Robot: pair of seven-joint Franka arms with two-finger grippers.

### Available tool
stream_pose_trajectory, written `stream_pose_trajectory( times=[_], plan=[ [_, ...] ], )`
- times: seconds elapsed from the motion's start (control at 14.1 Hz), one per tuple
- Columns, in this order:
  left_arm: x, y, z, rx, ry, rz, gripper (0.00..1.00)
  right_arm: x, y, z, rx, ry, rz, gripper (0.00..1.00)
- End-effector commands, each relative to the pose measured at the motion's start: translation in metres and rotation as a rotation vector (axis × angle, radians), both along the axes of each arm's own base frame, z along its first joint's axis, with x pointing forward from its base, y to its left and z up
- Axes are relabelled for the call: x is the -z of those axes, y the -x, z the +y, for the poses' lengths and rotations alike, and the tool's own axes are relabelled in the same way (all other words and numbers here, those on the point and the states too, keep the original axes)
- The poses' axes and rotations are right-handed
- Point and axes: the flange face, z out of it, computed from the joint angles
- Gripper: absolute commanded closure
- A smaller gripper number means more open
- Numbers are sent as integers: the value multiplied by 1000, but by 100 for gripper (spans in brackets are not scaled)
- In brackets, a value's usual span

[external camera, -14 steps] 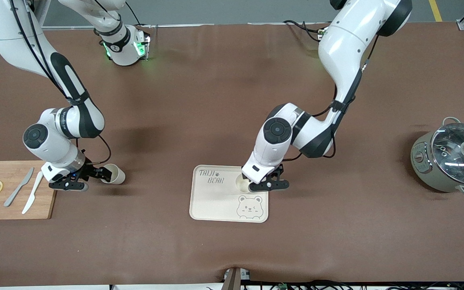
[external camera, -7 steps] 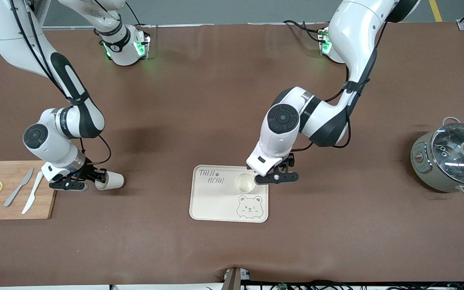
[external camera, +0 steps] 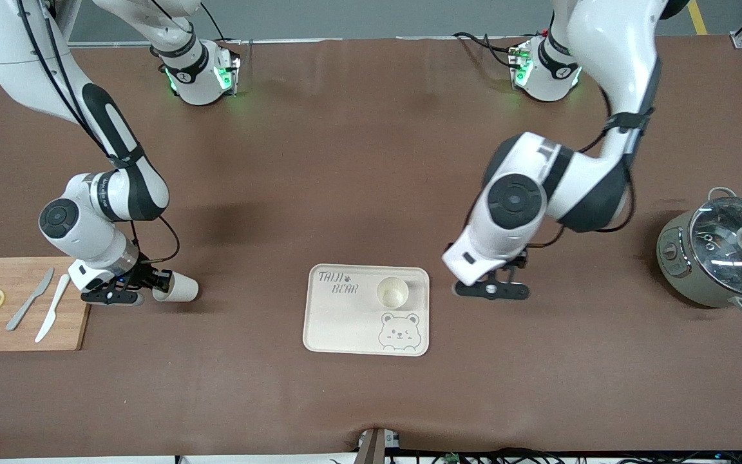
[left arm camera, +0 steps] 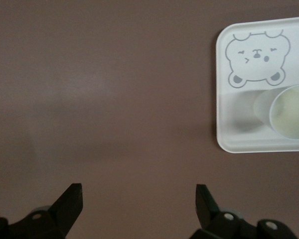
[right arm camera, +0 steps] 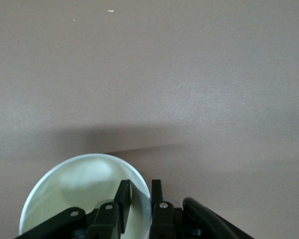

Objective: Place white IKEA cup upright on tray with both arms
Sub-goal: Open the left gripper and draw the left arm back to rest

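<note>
Here, round glossy cup (external camera: 391, 292) on flat tray (external camera: 345, 322).

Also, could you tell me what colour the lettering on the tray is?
Grey, on the cream tray; it shows best in the front view.

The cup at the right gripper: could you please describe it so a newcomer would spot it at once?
Find the wooden cutting board at the right arm's end of the table. Just beside it, the right gripper is closing on the rim of a white cup. Unlike the upright cup on the tray, it lies tilted.
</note>
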Motion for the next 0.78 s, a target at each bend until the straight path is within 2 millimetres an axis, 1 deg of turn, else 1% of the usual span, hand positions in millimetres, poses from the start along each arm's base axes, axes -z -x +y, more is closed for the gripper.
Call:
stream_pose_trajectory(
  times=[0.0,0.21,0.42,0.5,0.64,0.71],
  plan=[
    [-24,3,37,36,-14,-3,0,-10,0,9,-14,5,0,79],
    [-38,-7,77,27,12,4,0,-13,-2,25,11,0,15,80],
    [-60,-15,124,24,48,-4,0,-13,-3,28,14,-1,13,80],
    [-66,-15,140,18,68,-3,0,-13,-3,28,14,-1,13,83],
    [-76,-13,167,12,88,-5,0,-13,-3,29,12,-1,13,90],
    [-81,-11,176,8,88,-9,0,-13,-3,29,12,-1,15,98]
  ],
)
